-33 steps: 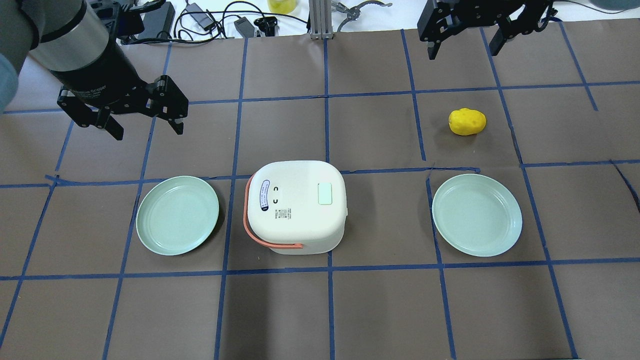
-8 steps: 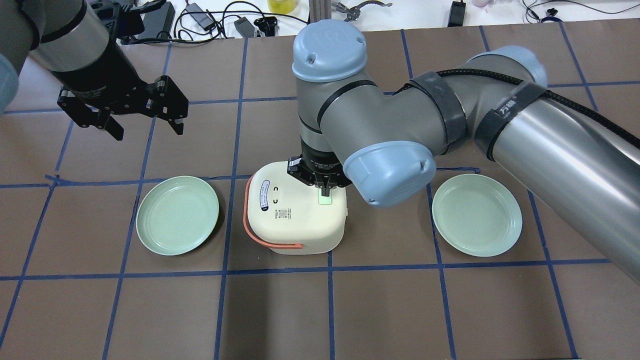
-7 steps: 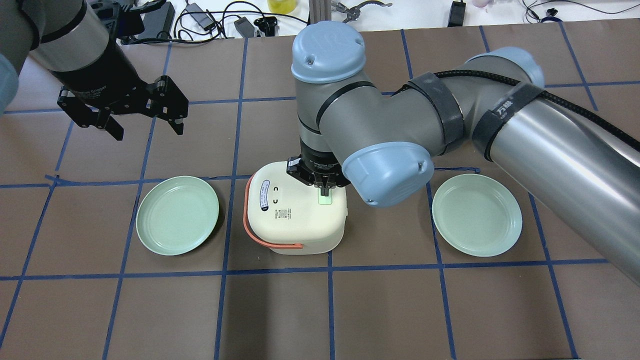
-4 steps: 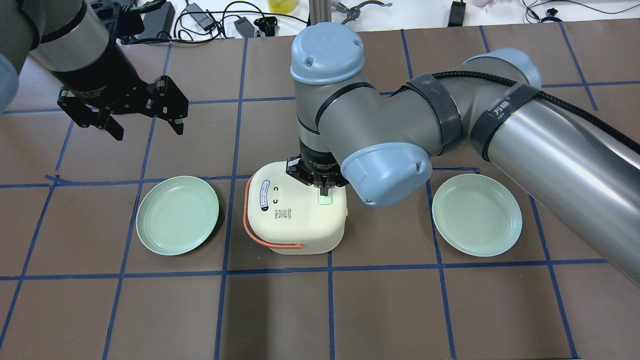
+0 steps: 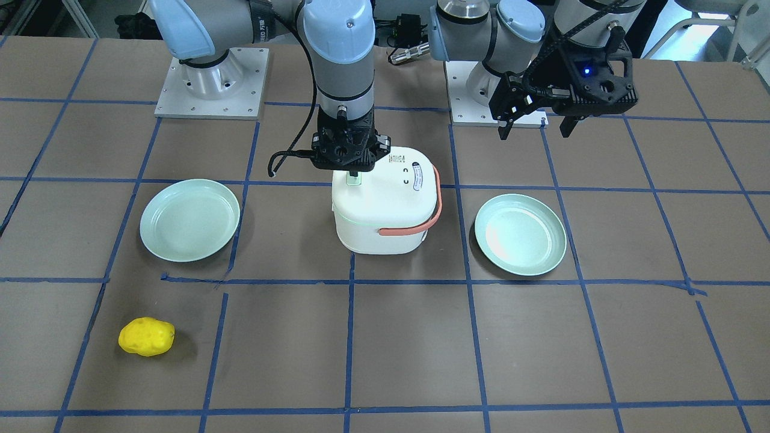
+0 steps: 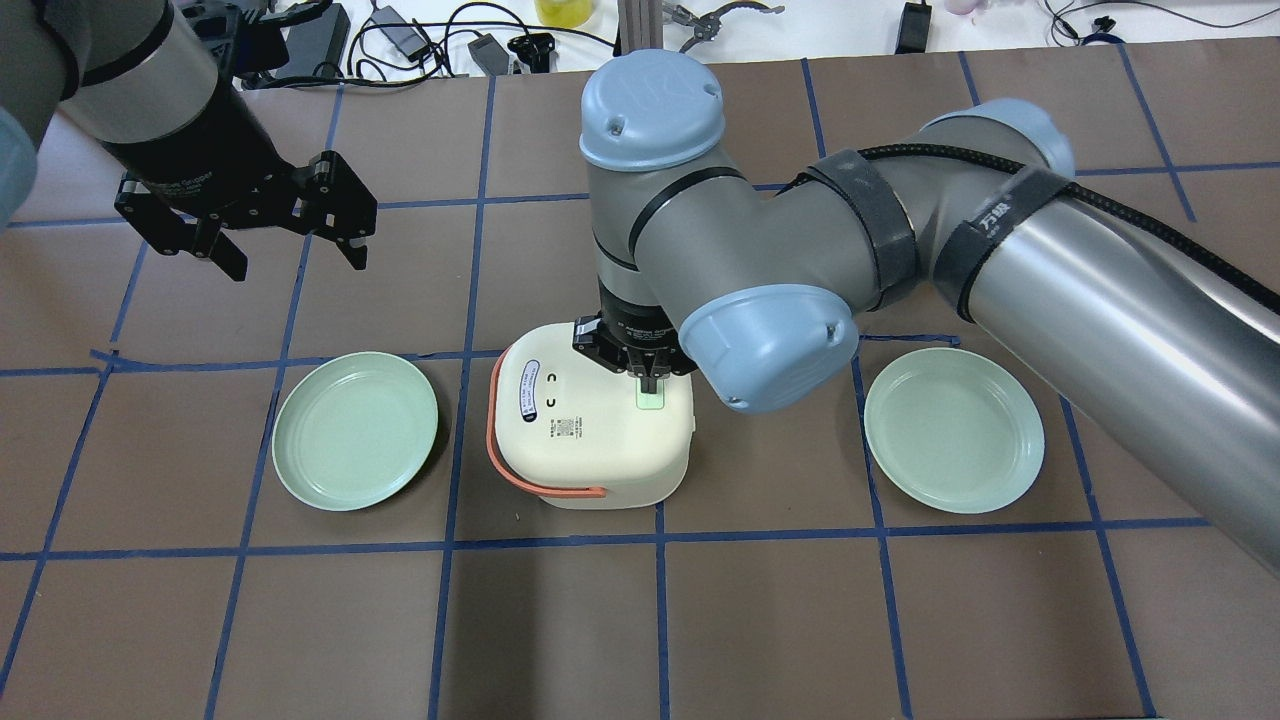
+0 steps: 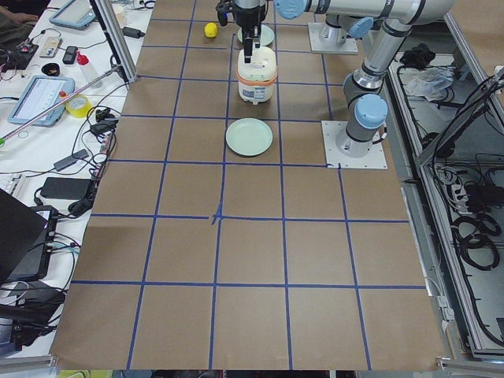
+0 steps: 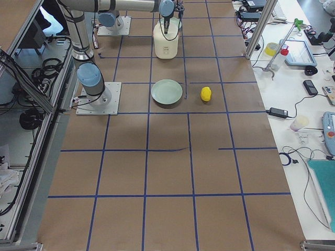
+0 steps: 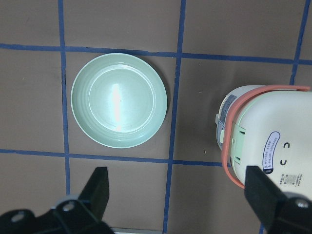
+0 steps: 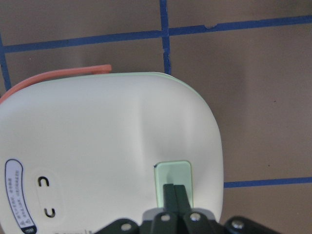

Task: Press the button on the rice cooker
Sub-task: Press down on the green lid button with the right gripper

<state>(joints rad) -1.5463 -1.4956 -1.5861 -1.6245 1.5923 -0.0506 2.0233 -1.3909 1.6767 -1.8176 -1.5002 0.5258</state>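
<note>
The white rice cooker (image 6: 590,440) with a coral handle stands mid-table. Its button (image 6: 650,402) is a pale mint pad on the lid's right part. My right gripper (image 6: 649,384) is shut and points straight down, its joined fingertips on the button. The wrist view shows the tips (image 10: 174,191) on the pad's (image 10: 170,173) lower half. From the front, the gripper (image 5: 355,177) stands over the cooker (image 5: 385,210). My left gripper (image 6: 297,262) is open and empty, hovering at the back left, apart from the cooker.
Two mint plates flank the cooker, one on the left (image 6: 355,430) and one on the right (image 6: 953,430). A yellow potato-like toy (image 5: 146,337) lies at the far right side, hidden by my right arm in the overhead view.
My right arm has come from the back right to the cooker, its gripper shut, tips on the button. Over the last second it barely shifts. My left arm has not moved.
</note>
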